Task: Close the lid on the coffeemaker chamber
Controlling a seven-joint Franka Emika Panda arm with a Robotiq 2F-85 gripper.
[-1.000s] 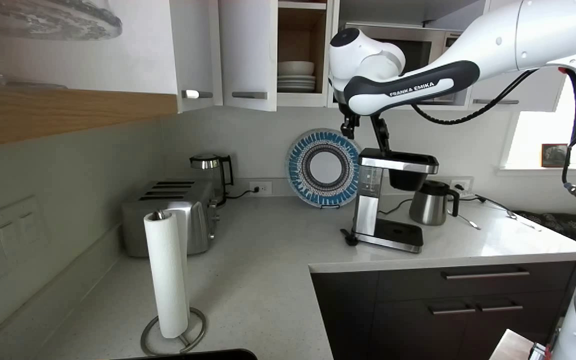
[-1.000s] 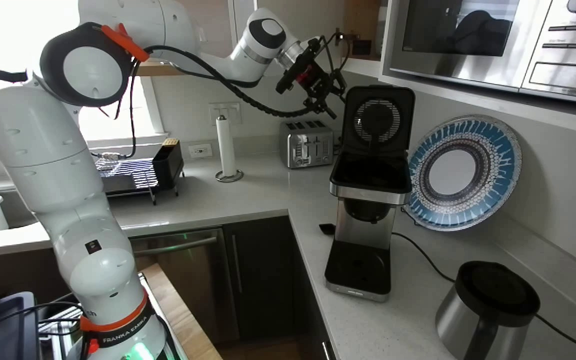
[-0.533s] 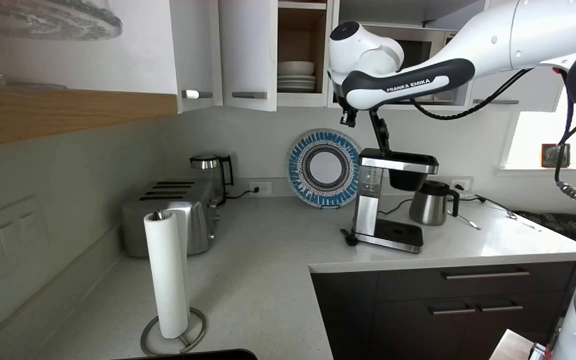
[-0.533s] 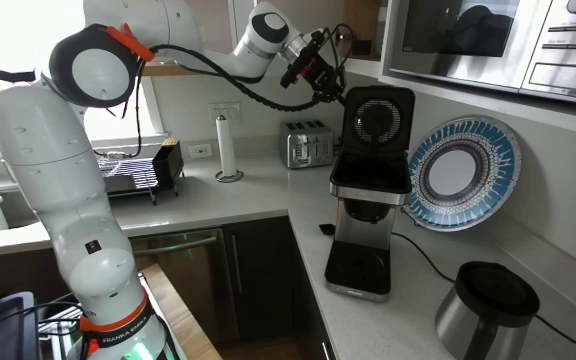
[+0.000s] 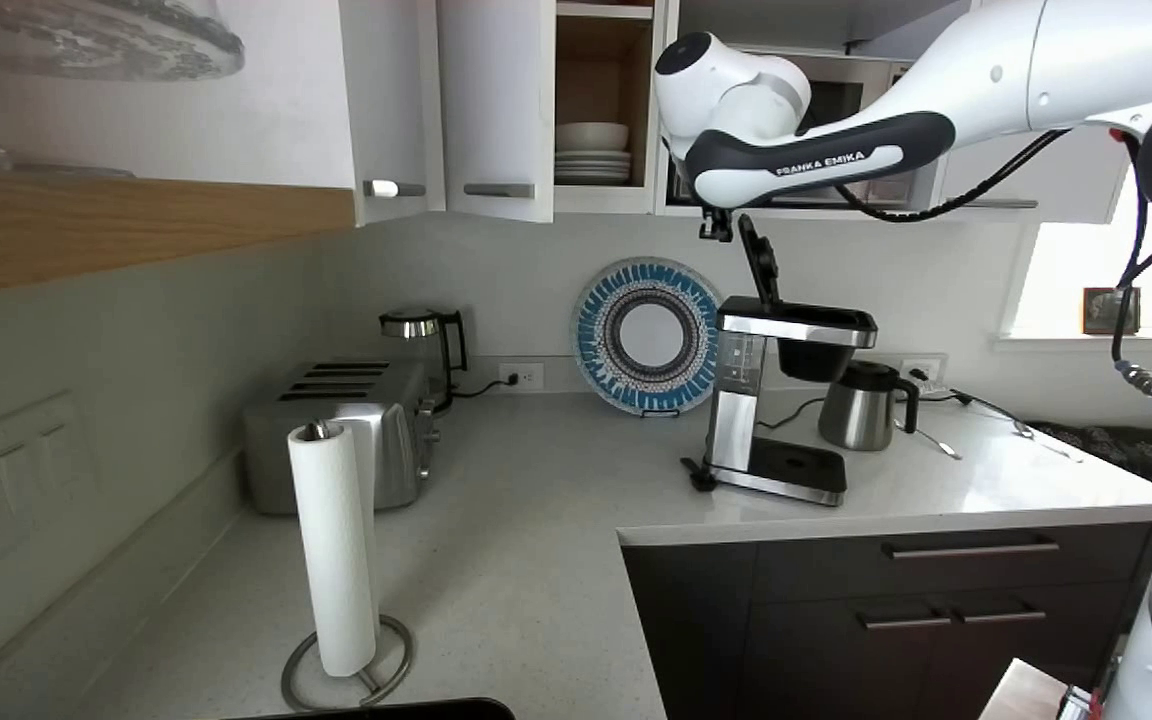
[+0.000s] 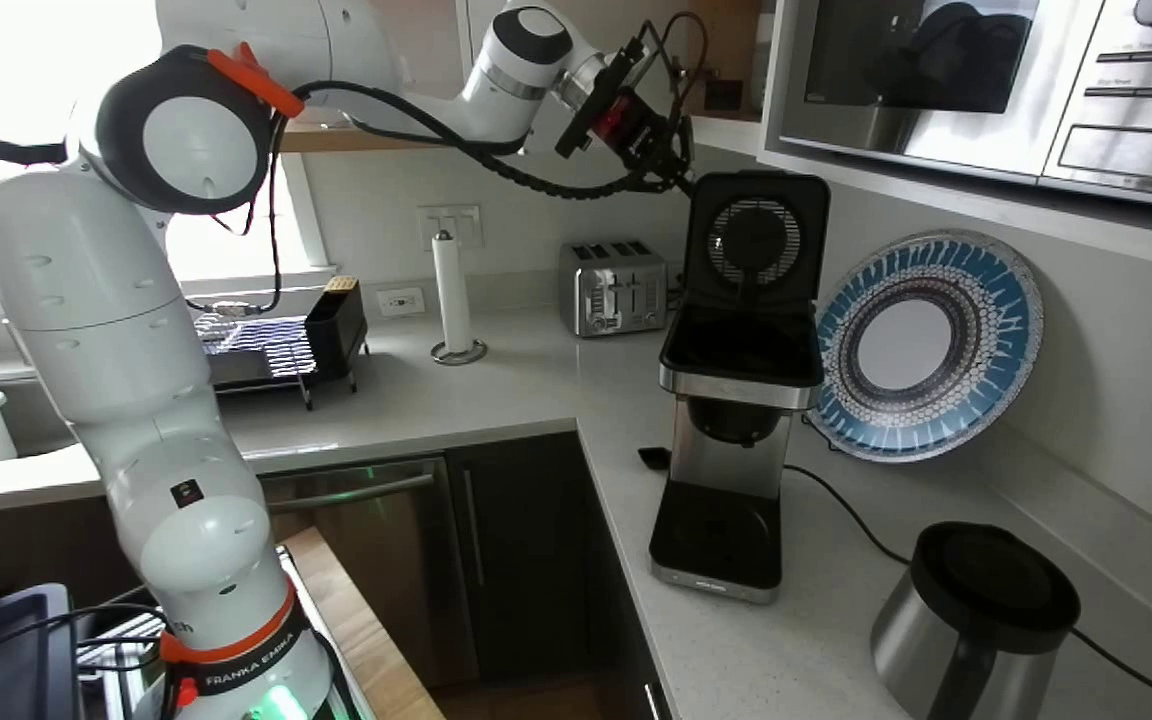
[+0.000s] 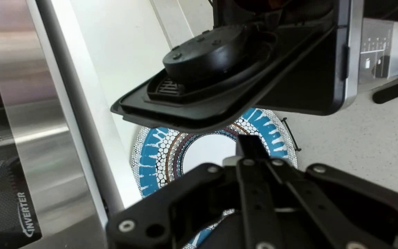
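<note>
Just beside the fingers (image 7: pixel 252 147): lid (image 7: pixel 219 84)

The coffeemaker (image 5: pixel 733 425) stands on the worktop (image 5: pixel 506 560), with the lid (image 6: pixel 758 230) raised at one end of the coffeemaker chamber (image 6: pixel 741 345). In an exterior view, the hand (image 5: pixel 717 233) is positioned immediately left of the lid, the plate (image 5: pixel 648 338) behind and left of the coffeemaker, and the carafe (image 5: pixel 856 412) behind and right. Farther left in that view stands the toaster (image 5: pixel 388 430), with the paper roll (image 5: pixel 329 560) before it.
</note>
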